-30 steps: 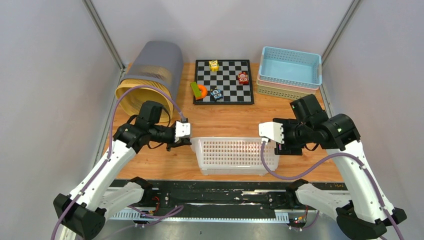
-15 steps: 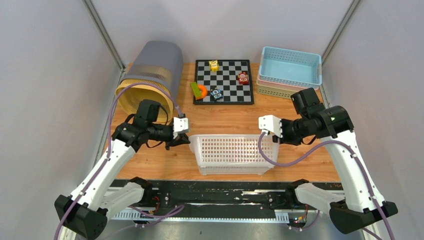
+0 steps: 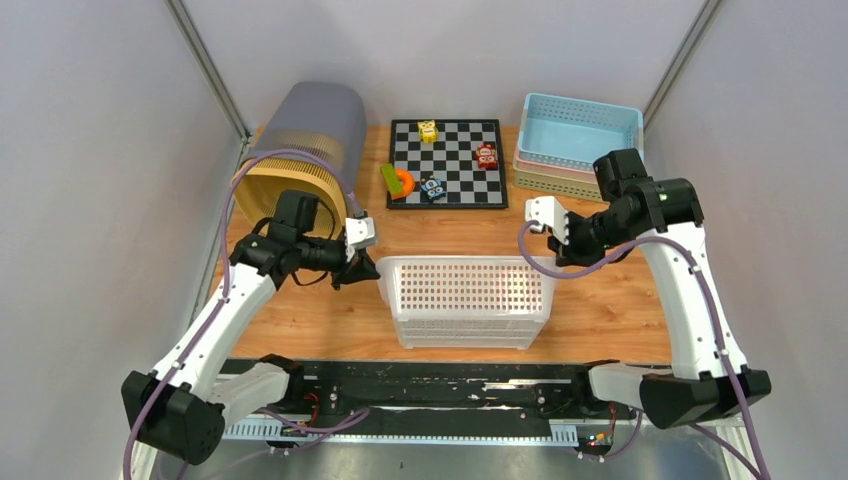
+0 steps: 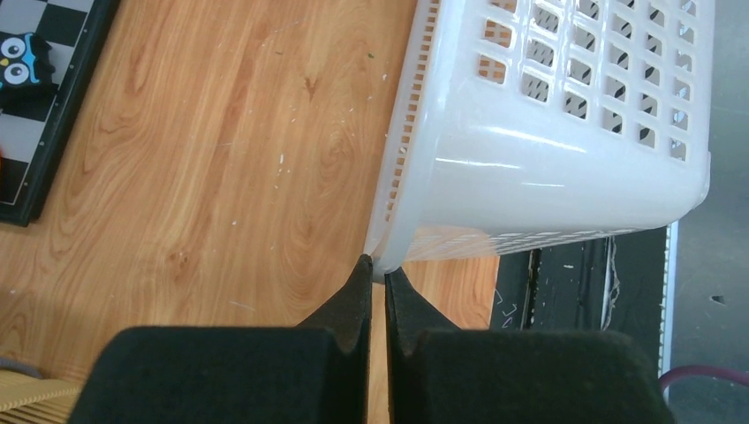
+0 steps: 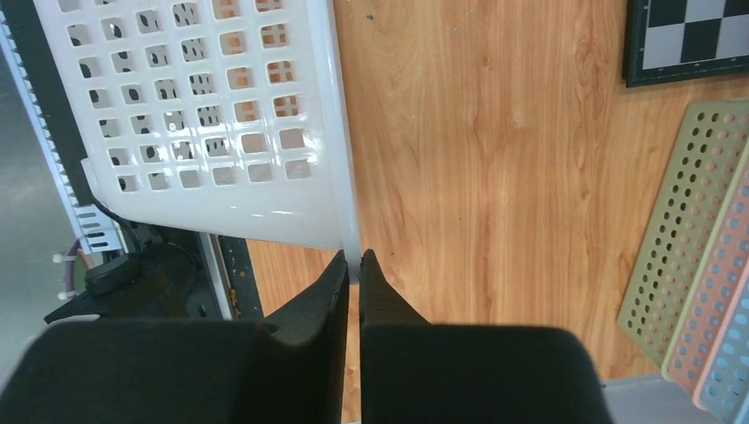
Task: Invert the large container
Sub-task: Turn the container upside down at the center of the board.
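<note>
The large container is a white perforated basket near the table's front edge, raised and tilted so that one long slotted wall faces up. My left gripper is shut on the rim at its left end. In the left wrist view its fingertips pinch the rim's edge of the basket. At the right end my right gripper is shut on the rim. The right wrist view shows its tips clamped on the thin rim of the basket.
A grey and yellow ribbed cylinder lies at the back left. A chessboard with small toys sits at the back middle. Stacked blue, pink and olive trays stand at the back right. The black rail runs just in front of the basket.
My right gripper has closed on the basket's right rim. Both arms have moved slightly back, and the basket has tilted with them.
</note>
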Robot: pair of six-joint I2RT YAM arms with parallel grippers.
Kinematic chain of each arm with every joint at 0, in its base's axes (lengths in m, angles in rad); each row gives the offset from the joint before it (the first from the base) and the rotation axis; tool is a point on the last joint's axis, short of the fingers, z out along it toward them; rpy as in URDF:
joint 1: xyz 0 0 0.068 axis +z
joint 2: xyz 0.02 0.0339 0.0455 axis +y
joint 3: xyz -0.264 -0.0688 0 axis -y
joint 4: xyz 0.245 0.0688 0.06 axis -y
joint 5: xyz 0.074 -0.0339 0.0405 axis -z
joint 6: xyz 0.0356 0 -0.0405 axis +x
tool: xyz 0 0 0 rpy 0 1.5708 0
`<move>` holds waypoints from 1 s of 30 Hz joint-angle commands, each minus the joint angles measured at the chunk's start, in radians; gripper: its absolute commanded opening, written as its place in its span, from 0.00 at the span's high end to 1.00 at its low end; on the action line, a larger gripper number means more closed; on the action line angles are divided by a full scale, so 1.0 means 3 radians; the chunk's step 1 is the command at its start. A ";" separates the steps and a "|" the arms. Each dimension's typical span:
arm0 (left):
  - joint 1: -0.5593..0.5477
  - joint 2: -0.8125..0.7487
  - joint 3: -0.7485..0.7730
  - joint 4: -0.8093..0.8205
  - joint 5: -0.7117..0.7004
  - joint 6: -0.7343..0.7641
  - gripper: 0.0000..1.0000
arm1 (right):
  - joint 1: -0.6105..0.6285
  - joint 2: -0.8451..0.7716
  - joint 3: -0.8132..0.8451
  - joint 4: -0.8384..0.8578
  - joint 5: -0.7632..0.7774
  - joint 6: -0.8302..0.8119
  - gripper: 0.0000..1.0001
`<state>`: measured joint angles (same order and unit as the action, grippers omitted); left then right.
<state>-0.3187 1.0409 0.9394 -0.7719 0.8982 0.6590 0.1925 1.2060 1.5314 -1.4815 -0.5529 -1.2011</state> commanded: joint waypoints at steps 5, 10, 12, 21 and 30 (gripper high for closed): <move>-0.0017 0.0203 0.0163 0.0101 0.0294 -0.0617 1.00 | -0.0044 0.0381 0.0348 -0.0267 -0.0893 0.0344 0.97; 0.0004 0.0216 0.0182 0.0352 0.0162 -0.0956 1.00 | -0.0043 0.0495 0.0351 -0.0013 -0.0752 0.0755 0.97; 0.0007 0.0222 0.0181 0.0427 0.0127 -0.1055 1.00 | -0.0043 0.0517 0.0305 0.0175 -0.0667 0.0968 0.97; 0.0009 0.0373 0.0069 0.0854 0.0010 -0.1493 1.00 | -0.0046 0.0532 0.0048 0.0901 -0.0288 0.1431 0.97; 0.0009 0.0623 0.0067 0.1131 -0.0018 -0.1731 1.00 | -0.0084 0.0705 -0.0023 0.1272 -0.0157 0.1569 0.97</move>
<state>-0.2913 1.2015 0.9657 -0.5732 0.7753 0.2184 0.1612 1.3743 1.5394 -1.1992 -0.4721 -0.8154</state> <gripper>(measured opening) 0.028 0.046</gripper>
